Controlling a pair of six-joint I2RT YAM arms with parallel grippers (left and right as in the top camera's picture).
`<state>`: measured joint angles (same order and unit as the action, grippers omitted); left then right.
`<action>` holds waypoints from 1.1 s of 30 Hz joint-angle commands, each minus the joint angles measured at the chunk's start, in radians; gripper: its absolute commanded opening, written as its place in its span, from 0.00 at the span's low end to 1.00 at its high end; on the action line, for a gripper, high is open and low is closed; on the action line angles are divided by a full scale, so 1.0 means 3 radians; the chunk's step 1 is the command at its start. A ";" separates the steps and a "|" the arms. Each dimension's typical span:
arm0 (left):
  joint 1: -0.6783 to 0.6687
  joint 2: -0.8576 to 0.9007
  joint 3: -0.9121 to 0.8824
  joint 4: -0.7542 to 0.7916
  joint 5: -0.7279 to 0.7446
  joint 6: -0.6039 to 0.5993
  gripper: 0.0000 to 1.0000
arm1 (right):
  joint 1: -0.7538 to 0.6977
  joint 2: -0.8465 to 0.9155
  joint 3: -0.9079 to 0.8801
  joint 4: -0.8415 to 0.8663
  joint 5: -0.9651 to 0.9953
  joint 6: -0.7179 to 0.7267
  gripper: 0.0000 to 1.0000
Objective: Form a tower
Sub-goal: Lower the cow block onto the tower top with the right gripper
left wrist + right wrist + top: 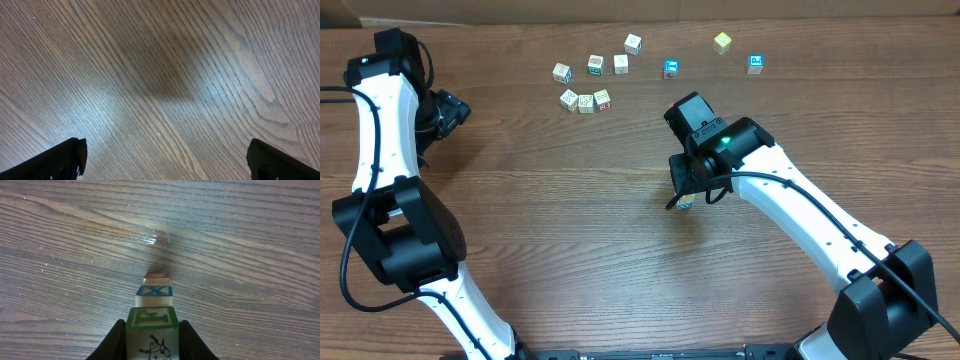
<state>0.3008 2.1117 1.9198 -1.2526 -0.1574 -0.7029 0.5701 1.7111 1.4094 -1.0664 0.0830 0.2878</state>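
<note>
Right fingers (116,342) clasp tower (154,296) (top cube (151,329))

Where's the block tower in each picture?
Overhead: the tower peeks out under the right gripper, mid-table.
Left wrist: not in it; only table.
Right wrist: tower at bottom middle, between the fingers.
Shared landmark: the right gripper, in overhead and right wrist.

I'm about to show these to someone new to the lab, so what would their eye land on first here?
Most likely the tower, at bottom middle in the right wrist view, with the right gripper, jaws shut on its nearest, green-framed cube. Next come the loose cubes scattered toward the far side of the table in the overhead view, then the left gripper, open over plain wood grain.
</note>
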 commanded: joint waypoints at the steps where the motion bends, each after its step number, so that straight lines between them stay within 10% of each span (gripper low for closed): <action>1: -0.0020 0.0010 0.0045 0.0004 -0.0008 0.0027 0.99 | 0.0013 0.0001 -0.0017 0.0025 0.0043 0.0001 0.21; 33: -0.0020 0.0010 0.0045 0.0004 -0.0008 0.0027 1.00 | 0.0013 0.0001 -0.0201 0.0223 0.0043 0.0001 0.30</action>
<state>0.3008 2.1117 1.9198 -1.2526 -0.1570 -0.7029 0.5705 1.7115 1.3643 -1.0061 0.0895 0.2882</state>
